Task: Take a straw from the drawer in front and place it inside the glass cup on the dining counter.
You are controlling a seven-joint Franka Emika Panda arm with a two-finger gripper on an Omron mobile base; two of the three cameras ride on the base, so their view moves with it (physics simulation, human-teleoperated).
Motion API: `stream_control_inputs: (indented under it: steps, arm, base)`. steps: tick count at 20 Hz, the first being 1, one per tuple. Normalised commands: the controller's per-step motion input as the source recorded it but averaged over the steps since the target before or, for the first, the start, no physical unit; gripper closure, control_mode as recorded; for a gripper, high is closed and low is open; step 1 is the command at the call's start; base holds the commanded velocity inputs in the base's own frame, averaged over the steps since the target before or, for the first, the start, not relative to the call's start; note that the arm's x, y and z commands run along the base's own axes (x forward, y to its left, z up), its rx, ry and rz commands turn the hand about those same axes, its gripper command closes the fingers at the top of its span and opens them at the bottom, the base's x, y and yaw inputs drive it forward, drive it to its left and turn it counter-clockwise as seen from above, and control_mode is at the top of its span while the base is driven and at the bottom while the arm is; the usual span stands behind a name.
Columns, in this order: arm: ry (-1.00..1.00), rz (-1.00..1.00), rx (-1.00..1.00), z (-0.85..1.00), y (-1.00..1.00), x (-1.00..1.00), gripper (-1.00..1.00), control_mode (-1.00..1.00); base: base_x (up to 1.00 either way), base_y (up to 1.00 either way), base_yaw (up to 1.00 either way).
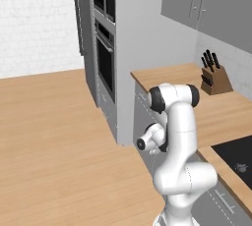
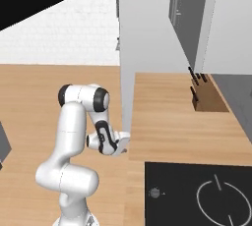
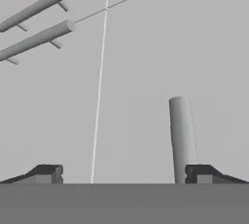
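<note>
My gripper (image 3: 125, 174) is open, its two dark fingertips (image 3: 46, 173) spread wide right in front of a light-grey drawer front (image 3: 136, 86). A silver bar handle (image 3: 182, 138) stands close above the right fingertip, between the tips but off to that side. The drawer is shut. In the right base view the hand (image 2: 122, 144) is pressed up to the cabinet face below the wall-side countertop (image 2: 167, 117). The arm hides the hand in the left base view. The straw is hidden; the glass cup and the dining counter are out of view.
Two more bar handles (image 3: 39, 38) show on the neighbouring fronts. A knife block (image 1: 215, 80) stands on the wall-side wooden countertop (image 1: 226, 112), beside a black cooktop (image 2: 197, 193). A tall oven column (image 1: 104, 58) rises to the left, with wooden floor (image 1: 49, 136) beyond.
</note>
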Motion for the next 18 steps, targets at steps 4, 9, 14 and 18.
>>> stream_control_inputs:
  steps: [4,9,14,18]
  arm:
    - [0.0,0.04,0.0,0.05,-0.35,0.0,-1.0,-1.0]
    - [0.0,0.0,0.0,0.11,-0.27,-0.01,-1.0,-1.0]
    - [0.0,-0.02,0.0,0.16,-0.13,0.0,-1.0,-1.0]
    - [-0.01,-0.04,0.0,0.16,-0.24,-0.03,-1.0,-1.0]
  base:
    - [0.0,0.0,0.0]
    - [0.0,0.0,0.0]
    - [0.0,0.0,0.0]
    - [0.0,0.0,0.0]
